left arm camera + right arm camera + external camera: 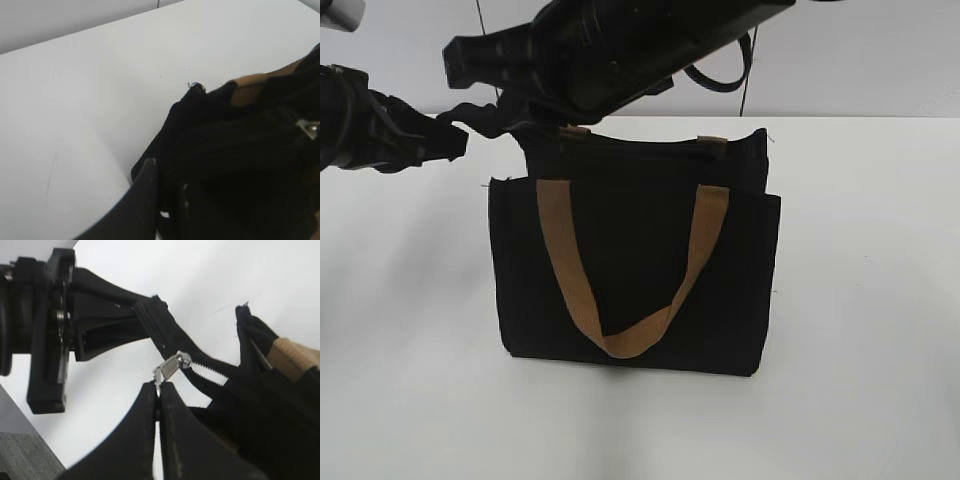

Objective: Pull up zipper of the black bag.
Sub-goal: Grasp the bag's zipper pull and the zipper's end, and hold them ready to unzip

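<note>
Standing upright near the middle of the white tabletop [860, 300], the black bag [630, 290] faces you with its front pocket panel and one tan handle [625, 285] hanging down in a V across it. Your right gripper [159, 386] has its fingers [175, 410] pressed together on the silver pull tab [167, 369] of the zipper [200, 367]; in the right wrist view the tab sticks up from between the two black tips, with open teeth trailing away to the right of the slider toward the bag's body. Your left gripper [150, 315] comes in from the left and has the end of the zip line clamped at the bag's far left top corner, the strip of fabric running loosely between the two grippers. From the left wrist view you see only one dark finger [145, 190] low in the frame against bunched black cloth, so the clamp on that side looks closed but the pinch point itself is hidden there. In the exterior view both arms crowd the top left: the left one [380, 125] reaches in at the bag's upper left corner, and the right one [640, 45] slants down from the upper right over the bag's top edge. A second tan handle [712, 143] shows as short stubs along the far top edge.
</note>
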